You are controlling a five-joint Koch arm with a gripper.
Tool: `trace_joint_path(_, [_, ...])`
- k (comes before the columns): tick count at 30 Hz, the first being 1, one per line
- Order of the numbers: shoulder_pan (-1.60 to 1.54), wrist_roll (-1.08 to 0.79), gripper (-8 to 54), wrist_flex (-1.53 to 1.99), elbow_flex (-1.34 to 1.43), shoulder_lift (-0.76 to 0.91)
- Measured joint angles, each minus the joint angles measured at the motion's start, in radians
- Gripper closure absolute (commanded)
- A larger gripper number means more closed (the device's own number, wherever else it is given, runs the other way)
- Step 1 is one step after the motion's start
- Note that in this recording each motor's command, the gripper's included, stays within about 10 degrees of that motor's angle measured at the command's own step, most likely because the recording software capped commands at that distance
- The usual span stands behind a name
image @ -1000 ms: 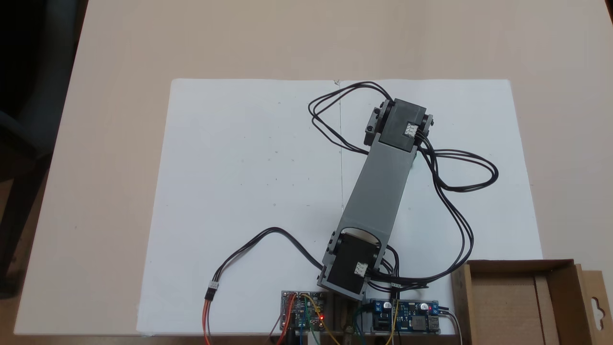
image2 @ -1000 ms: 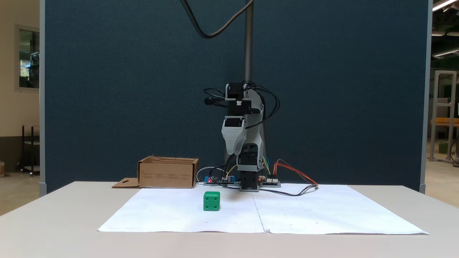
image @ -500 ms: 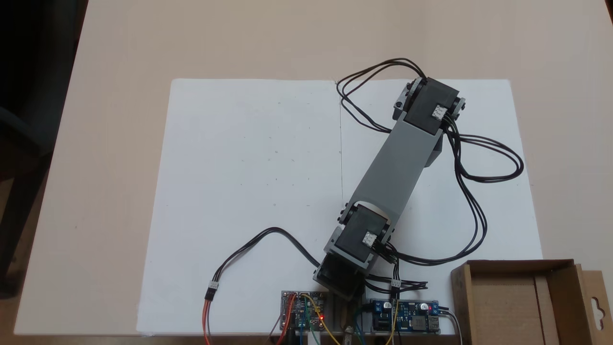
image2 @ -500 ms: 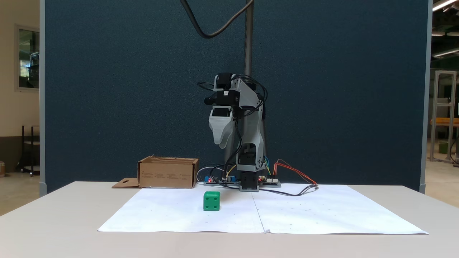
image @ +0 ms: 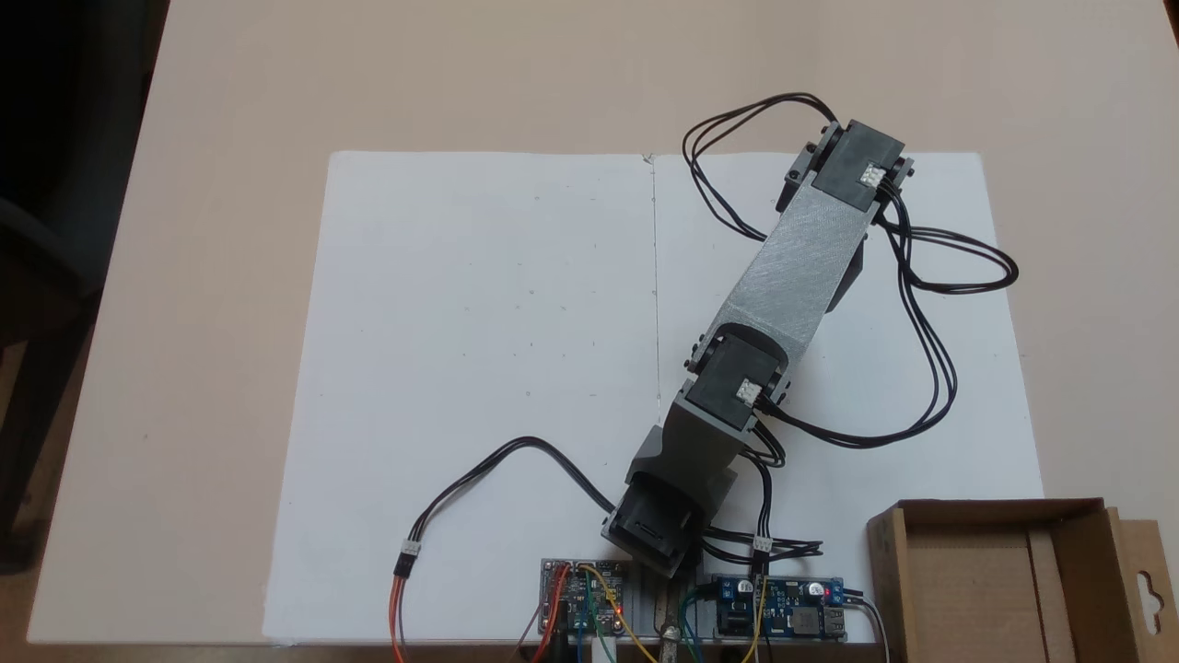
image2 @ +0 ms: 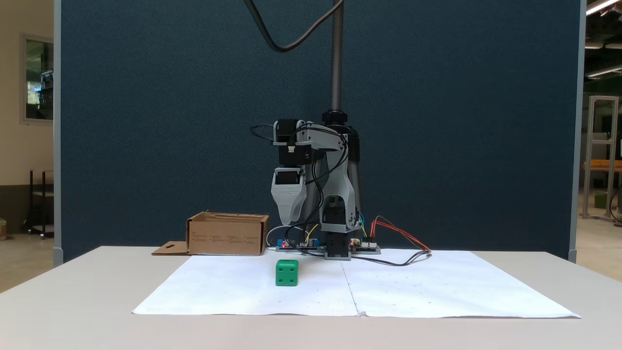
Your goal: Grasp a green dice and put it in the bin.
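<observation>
1. Behind the pale table [image2: 73,311] stands a dark blue partition [image2: 146,121]; a white paper sheet [image2: 437,291] covers the table's middle, and both fixed views show it with a seam down its centre.
2. The green dice [image2: 286,272] sits on the paper, left of the seam in a fixed view; it is upright, with four pips on the face toward that camera; nothing touches it.
3. The arm [image: 797,262] reaches from its base diagonally over the right half of the sheet in the view from above; black cables [image: 930,341] loop beside it.
4. The gripper [image2: 290,216] hangs pointing down, above the dice and well clear of it; only a single pale grey tip shows, so I cannot tell whether the jaws are parted or together; it holds nothing visible.
5. The bin [image: 986,580] is a brown cardboard box at the sheet's corner near the base; its flap with a hang-hole [image: 1147,589] lies outward.
6. Circuit boards [image: 783,617] with coloured wires sit by the base.
</observation>
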Motion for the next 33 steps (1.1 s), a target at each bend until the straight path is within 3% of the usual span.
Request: trace_joint_path(33, [-0.069,0.0,1.4,-0.138,0.0,-0.129])
